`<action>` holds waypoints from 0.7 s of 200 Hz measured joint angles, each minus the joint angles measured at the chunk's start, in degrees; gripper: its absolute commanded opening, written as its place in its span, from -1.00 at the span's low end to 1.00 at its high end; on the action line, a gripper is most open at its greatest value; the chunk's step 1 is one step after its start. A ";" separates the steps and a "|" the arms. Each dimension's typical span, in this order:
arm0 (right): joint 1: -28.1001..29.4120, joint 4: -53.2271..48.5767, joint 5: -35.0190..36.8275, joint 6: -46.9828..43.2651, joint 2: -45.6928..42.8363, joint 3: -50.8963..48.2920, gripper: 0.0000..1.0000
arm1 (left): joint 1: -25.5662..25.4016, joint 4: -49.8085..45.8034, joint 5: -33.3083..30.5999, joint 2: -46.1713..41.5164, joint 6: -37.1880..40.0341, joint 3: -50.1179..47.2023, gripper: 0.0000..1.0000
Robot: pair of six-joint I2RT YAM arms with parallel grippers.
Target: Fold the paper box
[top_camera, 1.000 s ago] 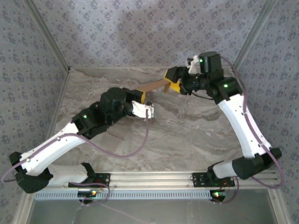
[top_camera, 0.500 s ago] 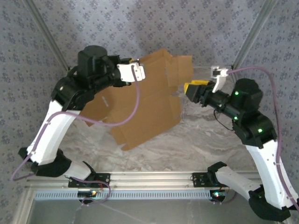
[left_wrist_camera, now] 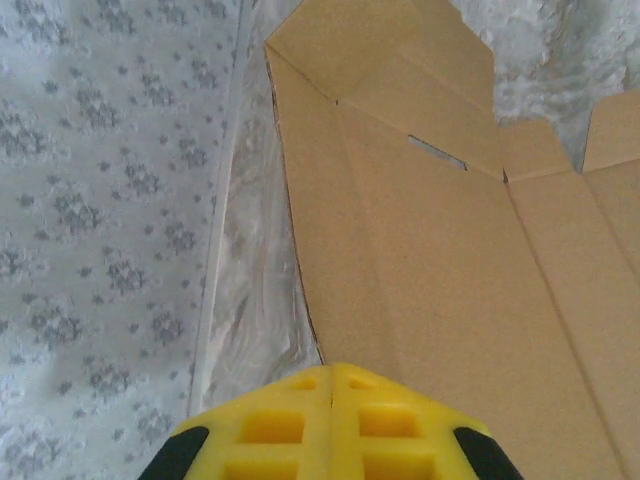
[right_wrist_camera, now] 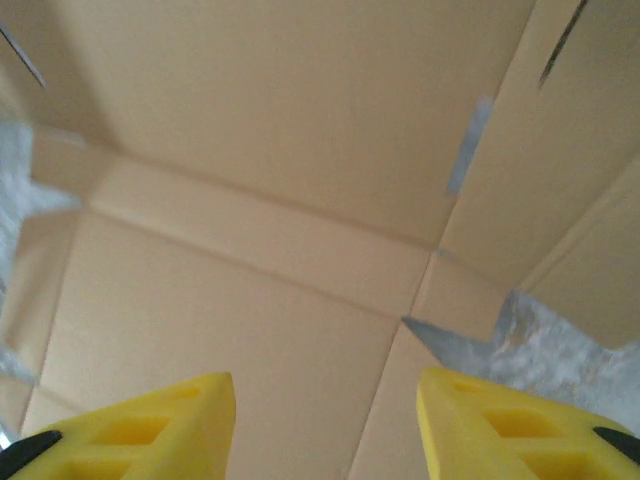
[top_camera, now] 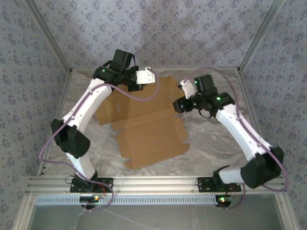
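On my overhead feed the paper box [top_camera: 148, 122] is opened out over the marbled table [top_camera: 211, 139], inner face up, with its creased panels and flaps spread around it. I take the box as my reference for everything else. The left arm [top_camera: 88, 103] curves along the box's left side and reaches over its far left corner. On the left wrist feed, the left gripper [left_wrist_camera: 332, 374] has its yellow fingers [left_wrist_camera: 275, 425] pressed tight together with no gap. The tan cardboard runs right up to their tips. I cannot tell whether an edge of the sheet is pinched between them or whether they only sit against it. Beyond those fingers I see a long panel with a narrow slot [left_wrist_camera: 437, 152] cut in it. A strip of table and the patterned wall [left_wrist_camera: 100, 200] lie off the box's edge. The right arm [top_camera: 240, 129] comes in from the box's right side, its wrist at the box's far right corner. The right gripper [right_wrist_camera: 322, 378] hangs above the box with its two yellow fingers [right_wrist_camera: 150, 425] held clearly apart. Nothing sits between them. Under that gap are crossing creases, and a corner notch [right_wrist_camera: 500, 340] shows bare table.
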 measured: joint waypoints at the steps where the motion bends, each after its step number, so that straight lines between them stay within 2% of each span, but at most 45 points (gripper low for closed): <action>1: -0.09 0.02 -0.02 -0.07 0.24 0.00 0.09 | 0.09 0.15 0.33 0.00 0.04 -0.04 -1.00; 28: -2.99 0.33 -0.55 -0.20 6.78 0.07 0.15 | 3.58 3.85 8.94 1.51 0.42 -1.18 -1.00; 56: -3.93 1.07 -0.07 2.03 7.87 -2.80 0.31 | 7.56 7.82 16.02 4.37 0.22 -5.09 -1.00; 107: -9.92 2.10 -5.42 5.86 9.88 -4.37 0.43 | 8.63 8.37 23.32 6.47 0.22 -7.52 -1.00; 140: -10.03 2.67 -6.88 7.15 12.17 -4.63 0.42 | 8.61 7.80 25.70 6.47 0.37 -6.64 -1.00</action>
